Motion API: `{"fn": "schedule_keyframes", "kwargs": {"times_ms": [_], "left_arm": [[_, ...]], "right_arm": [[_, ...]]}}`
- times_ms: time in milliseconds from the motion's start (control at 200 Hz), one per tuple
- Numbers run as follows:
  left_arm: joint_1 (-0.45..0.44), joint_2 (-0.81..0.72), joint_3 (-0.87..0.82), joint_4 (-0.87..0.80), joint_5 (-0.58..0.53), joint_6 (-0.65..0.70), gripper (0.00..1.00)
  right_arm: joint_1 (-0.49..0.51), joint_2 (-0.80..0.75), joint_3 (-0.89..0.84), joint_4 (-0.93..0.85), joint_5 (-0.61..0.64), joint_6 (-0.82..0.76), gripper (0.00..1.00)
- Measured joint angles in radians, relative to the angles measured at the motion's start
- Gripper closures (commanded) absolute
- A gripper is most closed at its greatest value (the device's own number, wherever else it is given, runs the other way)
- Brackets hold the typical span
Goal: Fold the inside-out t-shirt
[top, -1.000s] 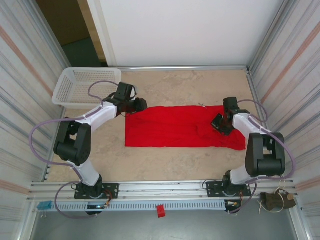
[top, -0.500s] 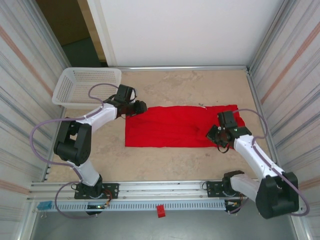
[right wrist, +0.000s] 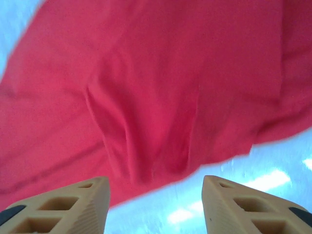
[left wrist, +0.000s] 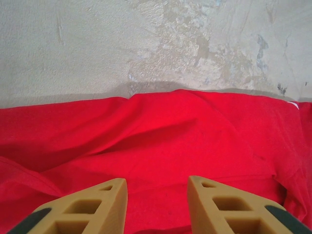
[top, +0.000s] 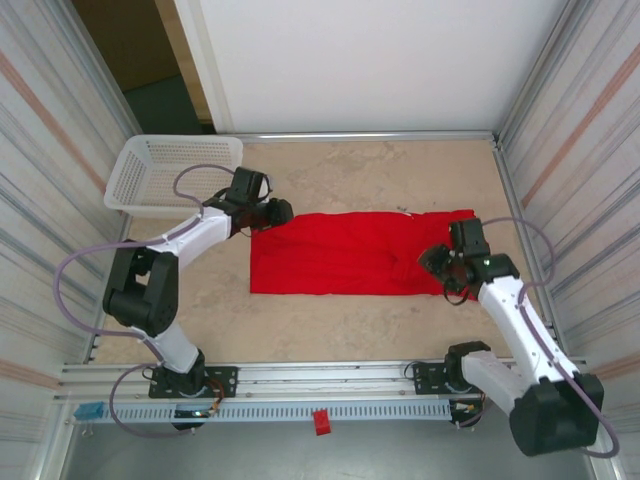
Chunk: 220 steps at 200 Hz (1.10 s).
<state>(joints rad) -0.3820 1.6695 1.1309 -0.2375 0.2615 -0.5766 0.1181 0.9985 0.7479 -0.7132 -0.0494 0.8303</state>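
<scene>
Red inside-out t-shirt point(top: 350, 255) lies flat on the table point(top: 350, 180), drawn out as a long band running left to right across the middle. The band is well short of a finished fold, so by my judgement the task is midway.

Left gripper point(top: 278, 212) sits at the far-left corner of the band. In the left wrist view its tan fingers point(left wrist: 109, 197) stand apart, with cloth showing beyond the tips and nothing pinched between them. A soft ridge runs across the fabric just ahead. The gripper is probably parked there to take that corner, or to steady the end.

Right gripper point(top: 432, 262) sits over the right end of the band, toward its near edge. The right wrist view shows its fingers point(right wrist: 87, 202) spread wide, holding nothing. The shirt's near hem and a strip of bare table lie just past the tips. The cloth under it is bunched into a few creases. The wide spread suits a fresh bite on that end.

White mesh basket point(top: 180, 139) stands at the far left, apart from the shirt and playing no part for now.

The likely next need is a matched grasp at both ends, so one end can be carried over the other. The risk is a single-layer pinch that drags the band askew.
</scene>
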Motion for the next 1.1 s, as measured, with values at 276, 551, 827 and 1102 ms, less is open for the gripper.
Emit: {"fn": "schedule_keyframes", "kwargs": {"times_ms": [276, 551, 827, 1102], "left_arm": [[0.0, -0.026, -0.003, -0.004, 0.0, 0.0, 0.63], [0.0, -0.026, -0.004, -0.004, 0.0, 0.0, 0.63], [0.0, -0.026, -0.004, -0.004, 0.0, 0.0, 0.63], [0.0, -0.026, -0.004, -0.003, 0.001, 0.0, 0.63]], "right_arm": [[-0.079, 0.196, 0.006, 0.09, 0.027, -0.071, 0.42], [-0.112, 0.302, -0.031, 0.158, 0.034, -0.11, 0.84], [-0.119, 0.167, -0.163, 0.154, 0.03, -0.116, 1.0], [-0.135, -0.072, -0.235, 0.08, 0.035, -0.076, 0.61]]}}
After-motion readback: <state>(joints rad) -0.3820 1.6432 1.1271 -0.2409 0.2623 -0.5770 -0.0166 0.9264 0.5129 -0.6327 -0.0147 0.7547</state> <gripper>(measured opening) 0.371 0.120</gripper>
